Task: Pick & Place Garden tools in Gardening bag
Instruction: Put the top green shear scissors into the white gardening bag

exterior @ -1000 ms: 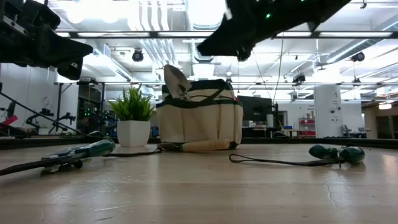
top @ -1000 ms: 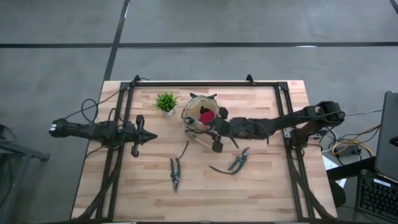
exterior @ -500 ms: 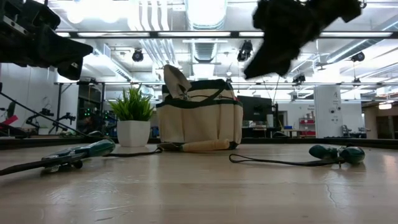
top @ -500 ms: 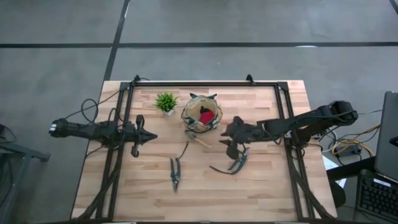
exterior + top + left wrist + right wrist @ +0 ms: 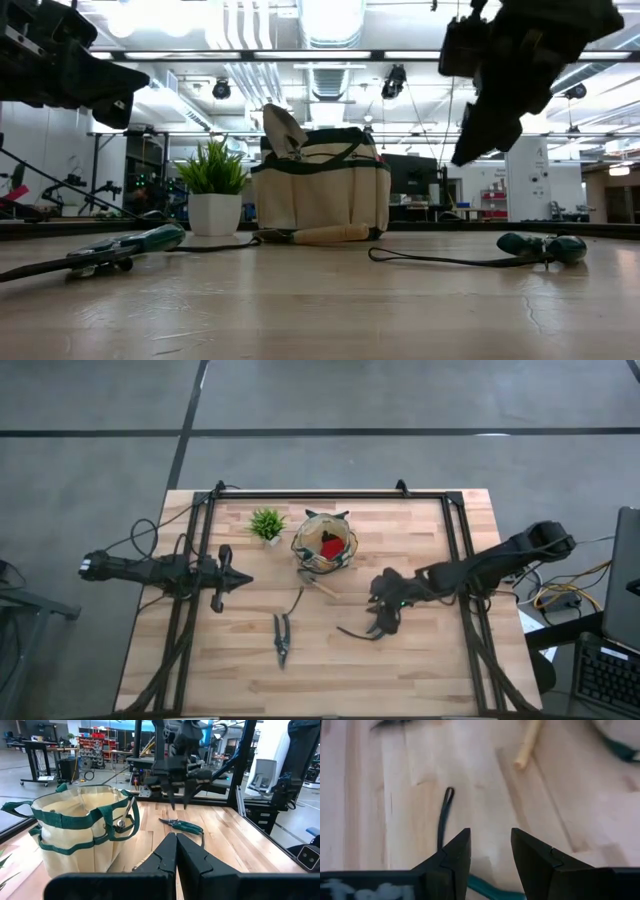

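The tan gardening bag (image 5: 325, 547) stands at the table's far middle, with a red item (image 5: 333, 547) and a trowel blade (image 5: 283, 128) in it. A wooden-handled trowel (image 5: 322, 583) lies against the bag's near side. One pair of pruning shears (image 5: 282, 638) lies near the middle. The other pair (image 5: 378, 626) lies to its right, with a dark cord (image 5: 444, 815). My right gripper (image 5: 385, 612) is open, pointing down, and hangs above this pair (image 5: 540, 247) without touching it. My left gripper (image 5: 240, 579) is shut and empty at the left.
A small green potted plant (image 5: 266, 524) stands left of the bag. A dark metal frame (image 5: 330, 495) runs along the table's far edge and down both sides. Bare wood lies along the near edge.
My right gripper has drawn back from beside the bag toward the table's right and near edges. It now hangs over the right pair of shears. The tools and the bag have stayed where they were.
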Tool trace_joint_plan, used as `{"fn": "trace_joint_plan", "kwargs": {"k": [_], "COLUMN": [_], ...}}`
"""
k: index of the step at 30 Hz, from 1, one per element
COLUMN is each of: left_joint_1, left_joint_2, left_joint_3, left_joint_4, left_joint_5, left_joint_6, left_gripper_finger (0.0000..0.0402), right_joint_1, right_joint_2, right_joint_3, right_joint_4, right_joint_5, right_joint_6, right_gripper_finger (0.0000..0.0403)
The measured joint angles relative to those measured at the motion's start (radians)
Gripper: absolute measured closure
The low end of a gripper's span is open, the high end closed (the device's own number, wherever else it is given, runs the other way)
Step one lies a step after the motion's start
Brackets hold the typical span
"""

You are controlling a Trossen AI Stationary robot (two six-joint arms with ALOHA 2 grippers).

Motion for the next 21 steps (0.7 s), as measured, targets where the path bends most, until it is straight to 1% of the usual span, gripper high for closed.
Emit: {"fn": "trace_joint_plan", "kwargs": {"k": [3, 7, 9, 16, 21], "left_joint_1": [0.000, 0.000, 0.000, 0.000, 0.000], "left_joint_2": [0.000, 0.003, 0.007, 0.012, 0.012], "left_joint_3": [0.000, 0.000, 0.000, 0.000, 0.000], "left_joint_4": [0.000, -0.001, 0.002, -0.008, -0.010], "left_joint_5": [0.000, 0.000, 0.000, 0.000, 0.000], "left_joint_6": [0.000, 0.000, 0.000, 0.000, 0.000], "left_gripper_finger": [0.0392, 0.0392, 0.0392, 0.0392, 0.0392], "right_joint_1": [0.045, 0.082, 0.088, 0.094, 0.108], "right_joint_2": [0.074, 0.177, 0.228, 0.398, 0.490], "right_joint_3": [0.004, 0.048, 0.082, 0.219, 0.319], "right_joint_4": [0.095, 0.172, 0.166, 0.124, 0.099], "right_joint_5": [0.012, 0.089, 0.107, 0.105, 0.095], "right_joint_6": [-0.056, -0.108, -0.119, -0.154, -0.182], "right_gripper_finger": [0.0270, 0.0269, 0.0270, 0.0264, 0.0259]}}
